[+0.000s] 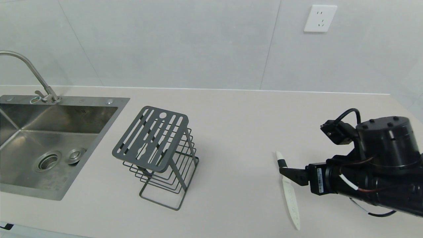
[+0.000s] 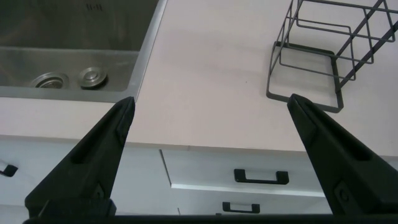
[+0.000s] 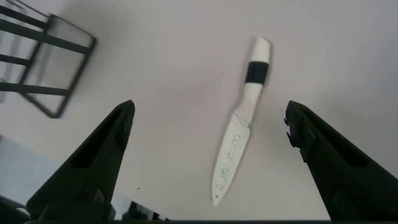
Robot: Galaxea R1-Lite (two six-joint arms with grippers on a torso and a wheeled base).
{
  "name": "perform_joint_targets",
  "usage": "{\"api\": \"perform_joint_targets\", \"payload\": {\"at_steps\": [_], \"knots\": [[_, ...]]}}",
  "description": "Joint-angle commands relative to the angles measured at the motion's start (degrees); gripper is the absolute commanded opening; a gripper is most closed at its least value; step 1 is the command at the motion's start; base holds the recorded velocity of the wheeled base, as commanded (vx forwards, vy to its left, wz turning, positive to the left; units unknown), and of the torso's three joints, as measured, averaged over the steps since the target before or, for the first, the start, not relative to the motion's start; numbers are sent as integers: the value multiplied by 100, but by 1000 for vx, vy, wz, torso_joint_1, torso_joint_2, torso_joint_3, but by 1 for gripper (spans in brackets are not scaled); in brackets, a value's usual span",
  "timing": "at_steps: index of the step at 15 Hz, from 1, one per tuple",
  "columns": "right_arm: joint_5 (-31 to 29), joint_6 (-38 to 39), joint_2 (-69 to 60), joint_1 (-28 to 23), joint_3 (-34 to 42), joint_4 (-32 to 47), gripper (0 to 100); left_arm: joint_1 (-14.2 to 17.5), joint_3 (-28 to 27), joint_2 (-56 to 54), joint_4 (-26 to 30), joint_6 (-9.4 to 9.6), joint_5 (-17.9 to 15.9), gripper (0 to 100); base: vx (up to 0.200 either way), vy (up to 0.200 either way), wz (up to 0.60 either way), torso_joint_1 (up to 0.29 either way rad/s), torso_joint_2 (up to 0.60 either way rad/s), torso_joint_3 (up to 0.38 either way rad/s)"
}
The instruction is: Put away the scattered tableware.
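A white knife with a black band on its handle lies flat on the pale counter, right of centre, blade toward the front edge. My right gripper is moving well above it, open, its fingers spread to either side of the knife without touching it. A dark grey wire knife rack with a slotted top stands mid-counter, well left of the knife. My left gripper is open and holds nothing; it is held back in front of the counter, away from the rack.
A steel sink with a faucet takes up the left end of the counter. A wall socket is on the tiled wall behind. Drawers with black handles sit under the front edge. Bare counter lies between rack and knife.
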Motion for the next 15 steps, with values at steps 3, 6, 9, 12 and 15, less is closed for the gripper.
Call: {"api": "perform_joint_targets", "payload": {"at_steps": [3, 6, 9, 12, 15], "knots": [[-342, -58, 533, 94, -144, 52, 100, 1, 0, 7, -1, -3, 0, 100, 0, 0, 0, 0, 0, 0], [-764, -278, 964, 112, -205, 34, 100, 1, 0, 7, -1, -12, 0, 100, 0, 0, 0, 0, 0, 0], [-843, -260, 1157, 121, -126, 34, 100, 1, 0, 7, -1, -12, 0, 100, 0, 0, 0, 0, 0, 0], [-895, -286, 1377, 173, -214, 25, 100, 1, 0, 7, -1, -12, 0, 100, 0, 0, 0, 0, 0, 0], [-1018, -260, 1579, 367, -223, 17, 100, 1, 0, 7, -1, -12, 0, 100, 0, 0, 0, 0, 0, 0]]}}
